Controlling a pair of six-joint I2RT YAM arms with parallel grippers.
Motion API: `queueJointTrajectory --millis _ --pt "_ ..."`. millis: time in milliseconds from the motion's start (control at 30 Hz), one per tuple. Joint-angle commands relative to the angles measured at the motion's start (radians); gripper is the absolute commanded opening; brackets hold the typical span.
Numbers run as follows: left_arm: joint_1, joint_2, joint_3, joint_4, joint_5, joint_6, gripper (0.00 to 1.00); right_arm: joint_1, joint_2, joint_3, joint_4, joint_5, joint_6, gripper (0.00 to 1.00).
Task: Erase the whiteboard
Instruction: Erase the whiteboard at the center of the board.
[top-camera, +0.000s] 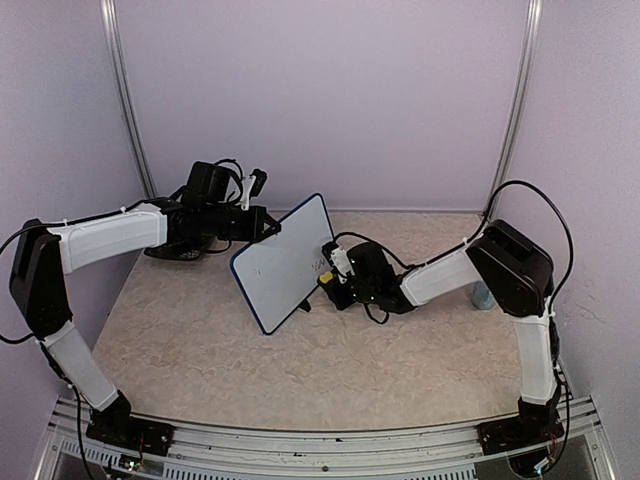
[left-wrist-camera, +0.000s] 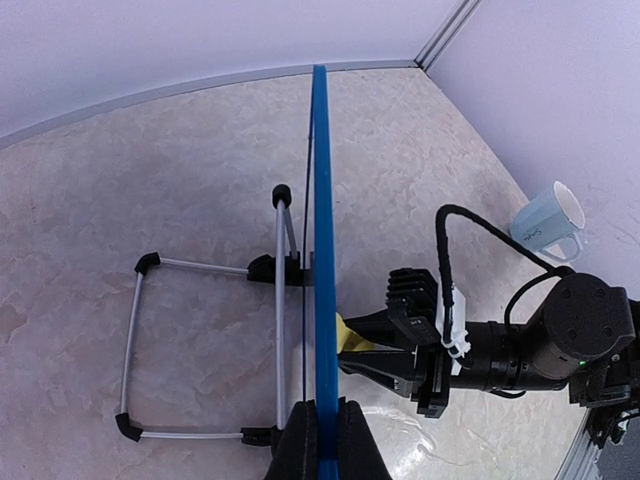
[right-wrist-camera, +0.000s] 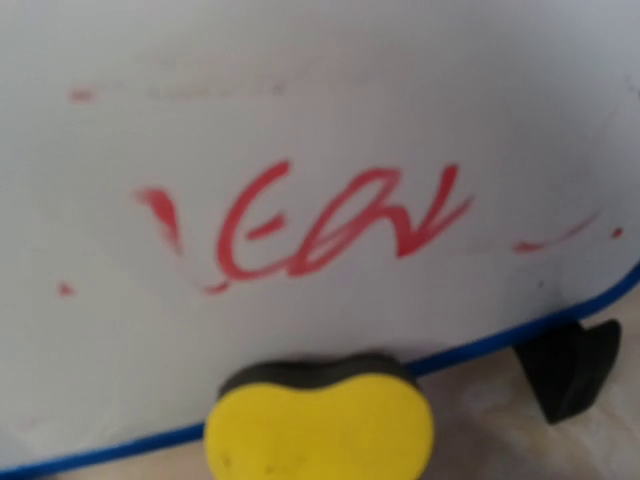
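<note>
The whiteboard stands tilted on the table, white face with a thin blue frame. Red scribbles cover its face in the right wrist view, above the blue lower edge and one black foot. My left gripper is shut on the board's upper frame; in the left wrist view the frame runs edge-on between that gripper's jaws. My right gripper is shut on a yellow sponge, whose dark pad presses against the board low down. The sponge also shows beside the frame.
A wire stand with black caps props the board from behind. A pale blue cup stands on the table to the right, behind the right arm. Walls close off the back and both sides.
</note>
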Motion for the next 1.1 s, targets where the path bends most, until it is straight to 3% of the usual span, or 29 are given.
queueJointTrajectory --millis 0,300,667,1067 --pt "-0.031 0.021 -0.015 -0.114 0.085 0.002 0.00 -0.006 -0.055 -0.009 -0.048 -0.017 0.002 0.00" --pt "-0.031 0.020 -0.015 -0.114 0.087 0.002 0.00 -0.006 -0.140 0.033 -0.044 -0.037 -0.019 0.00" --pt "-0.029 0.017 -0.015 -0.113 0.088 0.002 0.00 -0.018 -0.014 0.063 -0.068 -0.036 -0.005 0.00" --pt "-0.030 0.011 -0.015 -0.114 0.089 0.002 0.00 -0.026 0.021 0.026 -0.073 -0.056 0.006 0.00"
